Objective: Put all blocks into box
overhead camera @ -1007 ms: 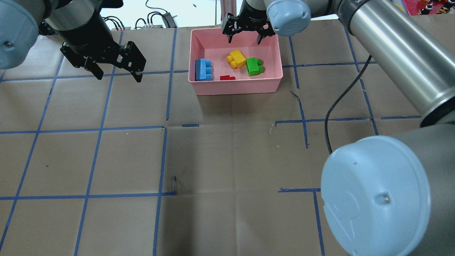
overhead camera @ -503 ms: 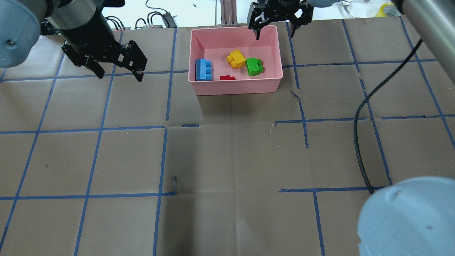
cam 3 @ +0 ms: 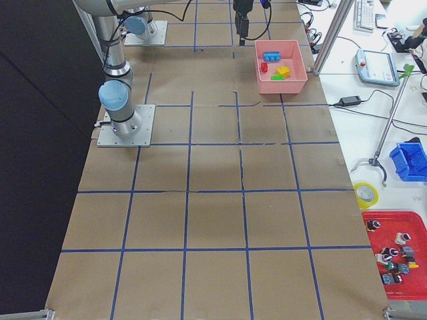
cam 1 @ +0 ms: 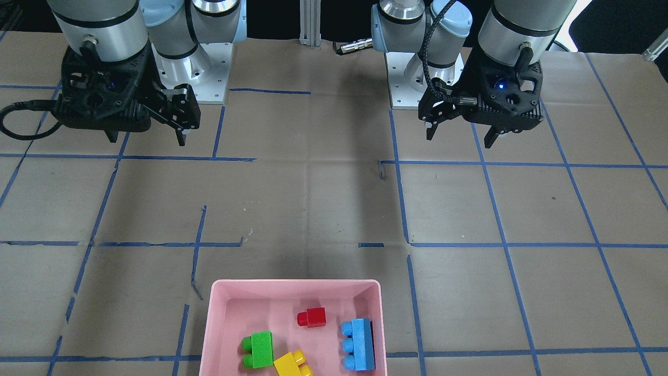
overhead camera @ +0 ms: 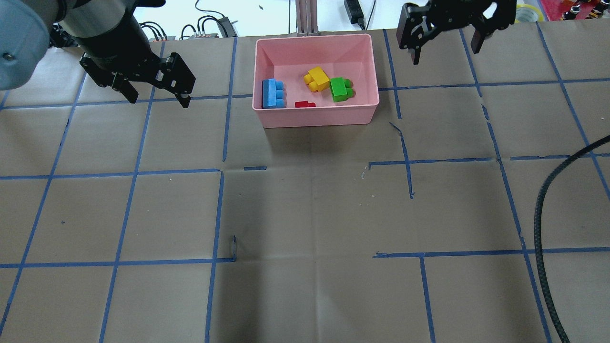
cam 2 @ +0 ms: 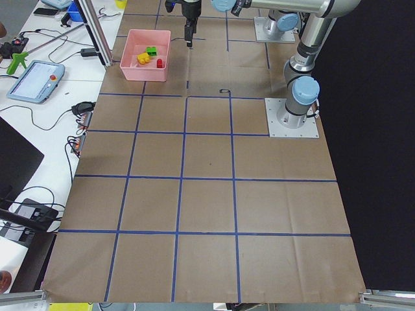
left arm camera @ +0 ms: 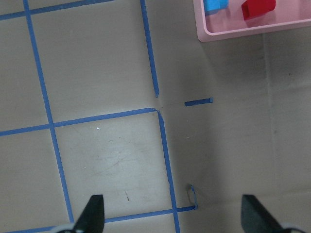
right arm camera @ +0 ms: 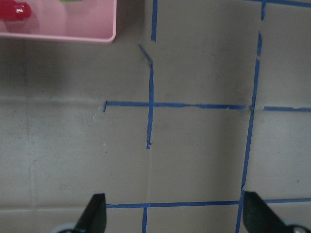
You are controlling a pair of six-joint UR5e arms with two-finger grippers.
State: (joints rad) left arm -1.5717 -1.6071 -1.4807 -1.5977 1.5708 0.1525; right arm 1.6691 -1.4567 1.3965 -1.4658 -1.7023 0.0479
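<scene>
Brown-papered table (overhead camera: 305, 214), squared off with blue tape (overhead camera: 133, 174). Left gripper (overhead camera: 157, 97) hanging above the paper, jaws spread wide, nothing between them. In its own wrist view, fingertips (left arm camera: 95, 213) at opposite bottom corners, only paper and tape lines in the gap. Right gripper (overhead camera: 444, 55) likewise spread wide and empty, high above the robot's side of the table.

Pink box (overhead camera: 314, 116) resting on the paper between the two claws: off to the right of the left gripper, off to the left of the right gripper, under neither and touched by neither. Seen from the left wrist as a corner ahead and to the right of the claw; from the right wrist as a corner ahead and to the left.

All four bricks inside:
- Blue block (overhead camera: 272, 93) along the wall nearest the left gripper, lying on its side, studs turned toward the right gripper.
- Yellow block (overhead camera: 318, 79) about mid-box.
- Green block (overhead camera: 340, 89) just beside the yellow one, apparently touching it, on the right gripper's side.
- Red block (overhead camera: 303, 104) by the wall facing the robot, between blue and green, partly hidden behind that wall from overhead.

Black braided cable (overhead camera: 541, 214) curving in on the right gripper's side, nearer the robot. Pendant (cam 2: 35, 81) with a screen on the bench beside the table; print on it too small to read.
</scene>
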